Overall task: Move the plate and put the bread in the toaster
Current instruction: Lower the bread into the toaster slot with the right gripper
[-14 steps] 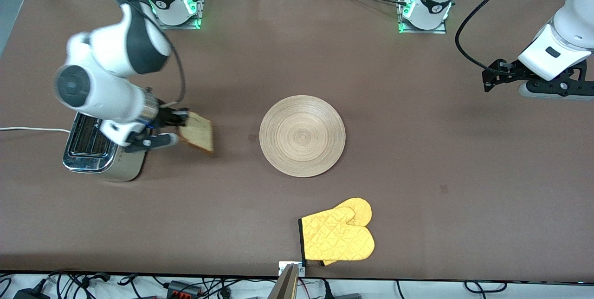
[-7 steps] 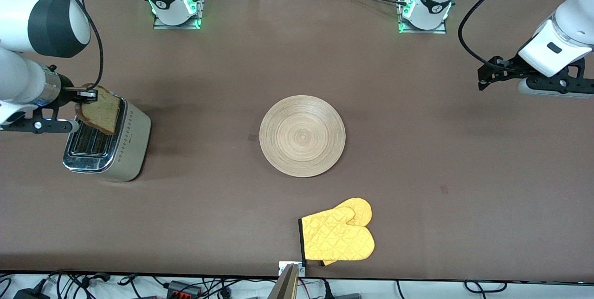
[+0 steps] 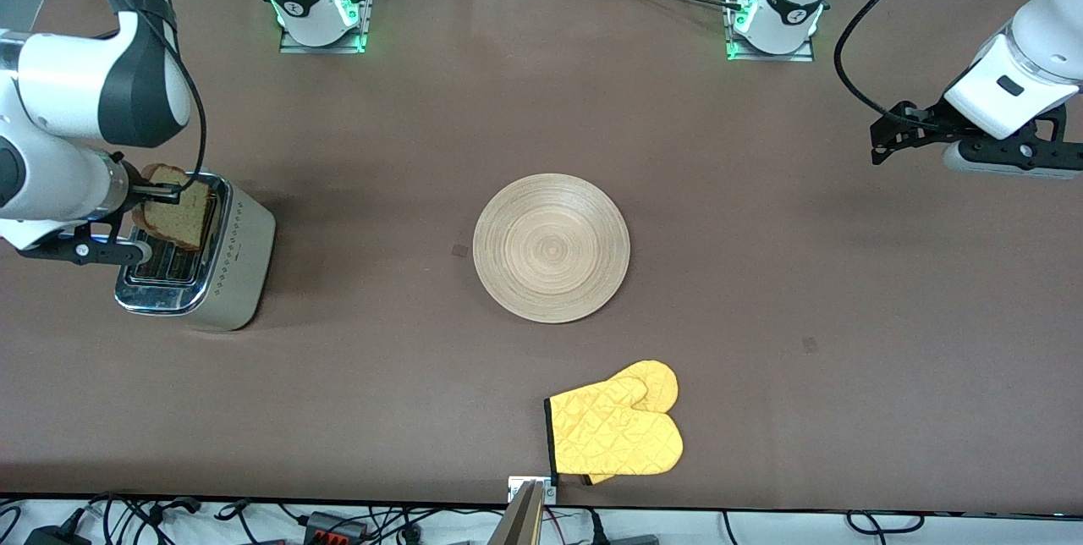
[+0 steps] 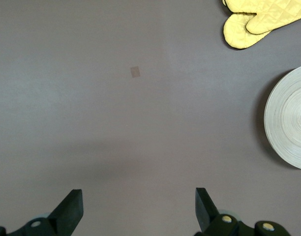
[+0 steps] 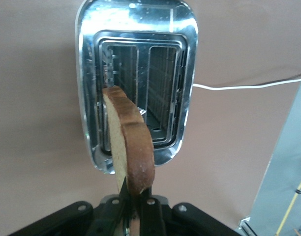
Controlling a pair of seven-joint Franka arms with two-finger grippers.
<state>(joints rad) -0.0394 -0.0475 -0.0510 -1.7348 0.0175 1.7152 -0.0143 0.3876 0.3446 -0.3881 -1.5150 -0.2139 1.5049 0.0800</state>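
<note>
**Bread held edge-down over the toaster slots**

No brand name or lettering can be read on anything here; the toaster point(image 3: 196, 261) shows only a small dot pattern on its cream side.

The right gripper point(image 3: 161, 191) hangs over the toaster's chrome top, its fingers pinching the bread point(image 3: 176, 212) by one crust edge. In the right wrist view the bread point(image 5: 127, 147) stands on edge above the two open slots of the toaster point(image 5: 136, 78), not yet down inside either. The toaster sits near the table's edge at the right arm's end, its white cord point(image 5: 249, 85) trailing off over the table.

The plate point(image 3: 551, 248) lies empty mid-table, well apart from the toaster, with bare brown table point(image 3: 381, 359) all around it. A yellow oven mitt point(image 3: 615, 430) lies nearer the front camera than the plate, close to the table's front edge.

The left gripper point(image 4: 138, 209) waits over bare table at the left arm's end, fingers spread wide and holding nothing.
</note>
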